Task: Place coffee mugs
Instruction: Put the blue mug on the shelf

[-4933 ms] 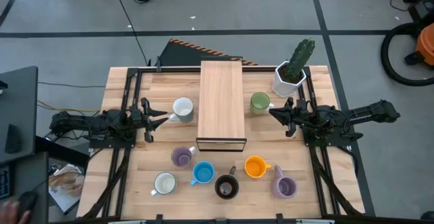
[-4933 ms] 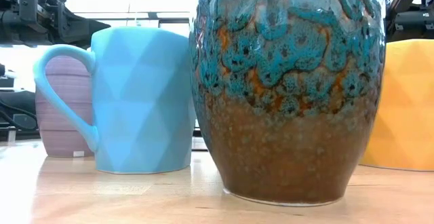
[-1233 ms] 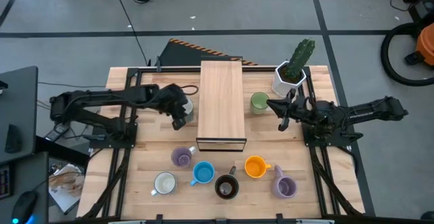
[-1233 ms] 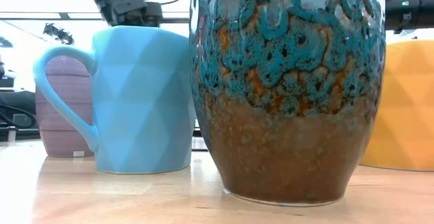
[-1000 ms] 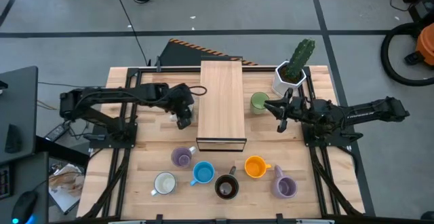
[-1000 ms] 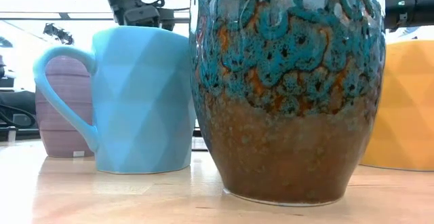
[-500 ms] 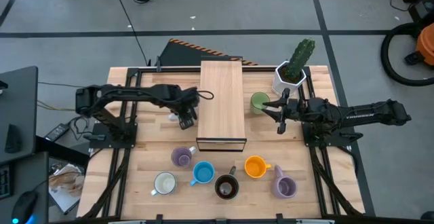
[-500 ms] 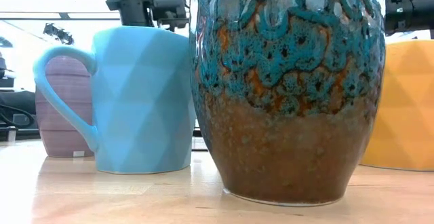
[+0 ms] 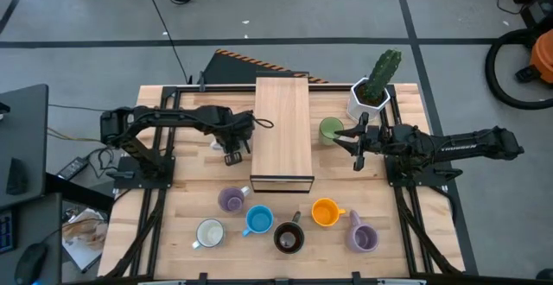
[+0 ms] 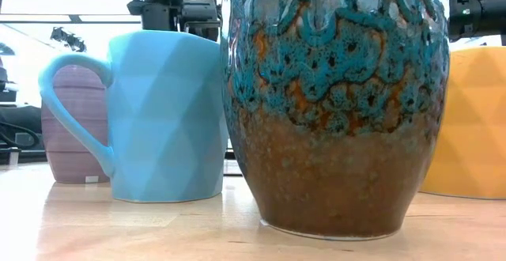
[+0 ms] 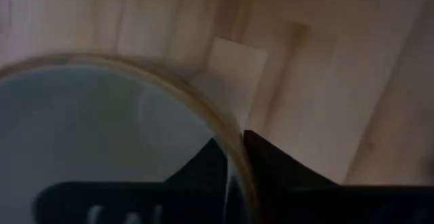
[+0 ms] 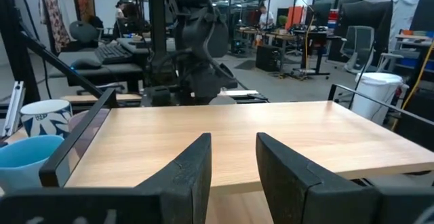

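A white mug (image 11: 102, 129) stands left of the long wooden riser (image 9: 282, 134), mostly hidden under my left gripper (image 9: 233, 152), which is shut on it. A green mug (image 9: 329, 129) stands right of the riser, and my right gripper (image 9: 354, 147) hovers open and level just beyond it, holding nothing. Along the near side stand a lavender mug (image 9: 231, 200), a blue mug (image 9: 257, 221), a second white mug (image 9: 210, 232), a dark brown mug (image 9: 289, 238), an orange mug (image 9: 324, 212) and another lavender mug (image 9: 364, 237). My left gripper pinches the white mug's rim (image 11: 234, 149) on the near side, one finger (image 11: 203, 166) inside the cup and the other outside. The fingers come from above, pointing steeply down. The mug is upright, mouth up.
A white hexagonal pot with a green cactus (image 9: 370, 95) stands at the far right corner, close behind the right arm. The riser fills the table's middle between the two arms. Bare wood lies at the near left and near right corners.
My left gripper has sunk onto the white mug and tipped steeper, moving a little toward the riser. The mug stays where it stood.
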Motion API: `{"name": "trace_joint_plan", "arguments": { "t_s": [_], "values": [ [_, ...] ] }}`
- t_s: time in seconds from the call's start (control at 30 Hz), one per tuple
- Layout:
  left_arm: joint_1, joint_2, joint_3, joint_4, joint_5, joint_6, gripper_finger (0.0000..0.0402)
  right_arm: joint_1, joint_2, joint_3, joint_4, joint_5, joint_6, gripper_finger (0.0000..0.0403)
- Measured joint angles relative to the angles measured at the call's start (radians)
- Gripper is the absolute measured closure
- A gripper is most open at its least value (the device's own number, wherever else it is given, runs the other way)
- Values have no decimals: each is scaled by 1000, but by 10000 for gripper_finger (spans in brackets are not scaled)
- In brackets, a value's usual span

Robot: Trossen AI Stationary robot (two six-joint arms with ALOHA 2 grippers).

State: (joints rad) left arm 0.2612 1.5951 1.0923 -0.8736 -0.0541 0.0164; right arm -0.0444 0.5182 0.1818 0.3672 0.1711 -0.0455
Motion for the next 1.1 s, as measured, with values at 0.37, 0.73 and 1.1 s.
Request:
{"name": "trace_joint_plan", "arguments": {
  "t_s": [0.37,0.73,1.1],
  "values": [
    [122,3,278,-256,-24,406,362,0,1,0,-25,-9,-4,281],
    [196,8,518,-281,-24,589,366,0,9,0,-35,-35,11,281],
    [182,188,783,-344,-18,652,366,0,29,0,-26,32,-84,281]
  ]
}}
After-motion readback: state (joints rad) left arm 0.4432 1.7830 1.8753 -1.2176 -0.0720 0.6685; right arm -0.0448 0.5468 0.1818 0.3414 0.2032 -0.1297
